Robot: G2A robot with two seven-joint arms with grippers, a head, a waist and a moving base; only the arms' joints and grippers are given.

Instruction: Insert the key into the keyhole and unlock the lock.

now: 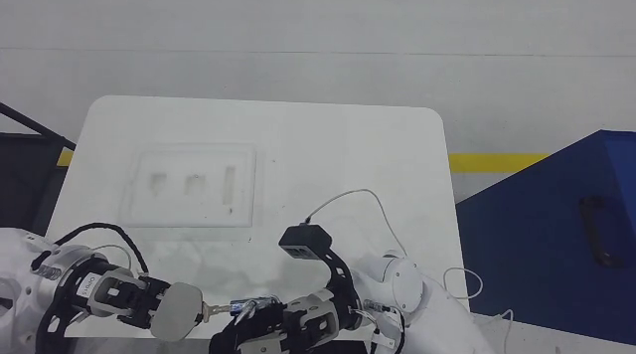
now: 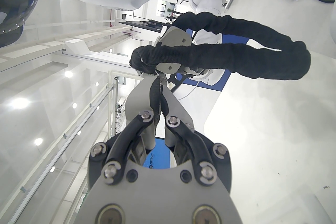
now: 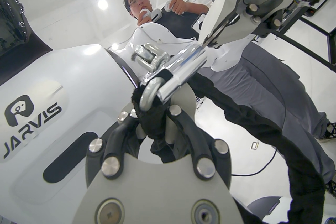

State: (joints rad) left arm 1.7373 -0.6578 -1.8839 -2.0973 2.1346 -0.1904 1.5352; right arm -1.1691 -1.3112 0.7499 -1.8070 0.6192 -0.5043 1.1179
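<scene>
Standing on grey floor (image 1: pixel 298 16), the white table (image 1: pixel 348 155) bears a tray (image 1: pixel 189 217).

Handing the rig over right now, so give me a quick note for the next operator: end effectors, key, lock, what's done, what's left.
Left end effector: shut on the key.
Right end effector: shut on the lock, gripped near its shackle.
Done: both things are in hand, and the key tip meets the end of the lock body.
To do: how deep the key sits is unclear. Seat it fully, turn it, open the lock.
</scene>
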